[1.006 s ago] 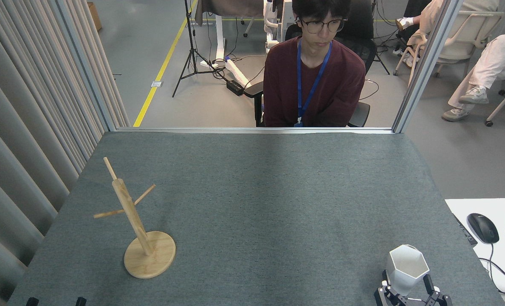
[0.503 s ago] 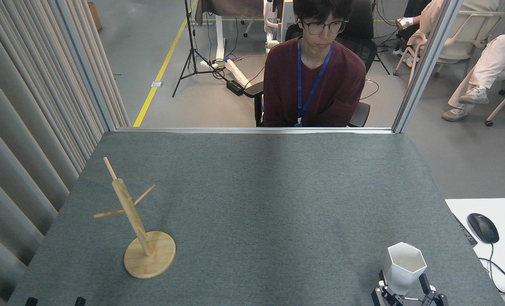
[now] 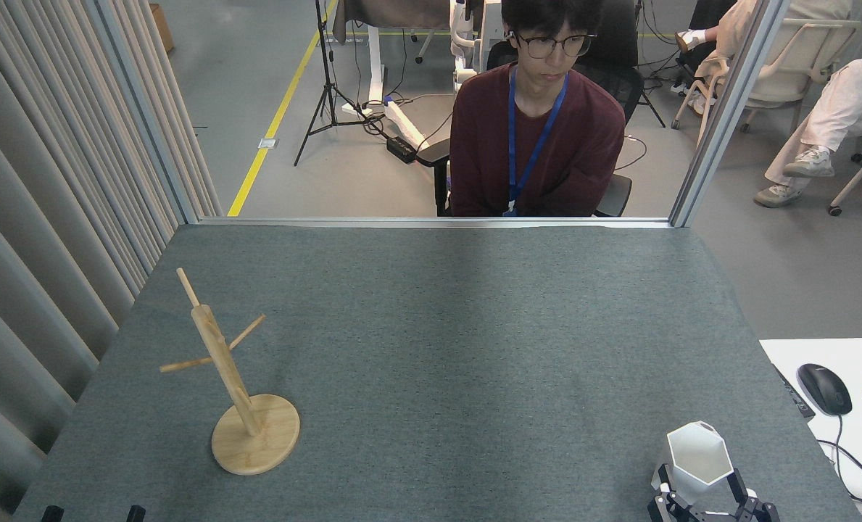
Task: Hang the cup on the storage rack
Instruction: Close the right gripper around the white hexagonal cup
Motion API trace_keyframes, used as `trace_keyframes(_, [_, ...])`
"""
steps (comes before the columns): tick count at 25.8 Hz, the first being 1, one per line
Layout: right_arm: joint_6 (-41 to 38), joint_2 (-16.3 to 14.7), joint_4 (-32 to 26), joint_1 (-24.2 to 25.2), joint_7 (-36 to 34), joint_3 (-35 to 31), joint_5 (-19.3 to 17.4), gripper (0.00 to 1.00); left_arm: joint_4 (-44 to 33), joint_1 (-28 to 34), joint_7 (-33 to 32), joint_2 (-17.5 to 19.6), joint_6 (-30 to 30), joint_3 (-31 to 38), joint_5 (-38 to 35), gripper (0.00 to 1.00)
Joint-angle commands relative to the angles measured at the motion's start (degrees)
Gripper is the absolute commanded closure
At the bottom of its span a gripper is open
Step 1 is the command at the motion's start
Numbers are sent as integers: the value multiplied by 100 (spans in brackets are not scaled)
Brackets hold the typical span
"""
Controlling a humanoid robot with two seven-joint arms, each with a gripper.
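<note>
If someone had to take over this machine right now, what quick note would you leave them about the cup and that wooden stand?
Right claw: at the near right corner of the table, its two dark fingers on either side of the cup's lower body, not yet gripping it.
Left claw: fingertips just in view at the bottom left edge.
Cup: white, open mouth tipped up and slightly away, at the near right of the grey table.
Stand: upright at the near left, all visible pegs bare.
Done: the open right claw is around the cup.
Left: pick it up, carry it across the table to the stand and slip its handle over a peg. The handle is not visible from here.
</note>
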Motion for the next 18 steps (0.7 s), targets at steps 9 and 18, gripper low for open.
trace_keyframes(9, [-40, -144, 127, -115, 21, -1, -1, 0, -20, 59, 0, 1, -1, 0, 0, 0])
trace_keyframes(18, [39, -144, 505, -396, 21, 8, 43, 6, -20, 59, 0, 1, -1, 9, 0, 0])
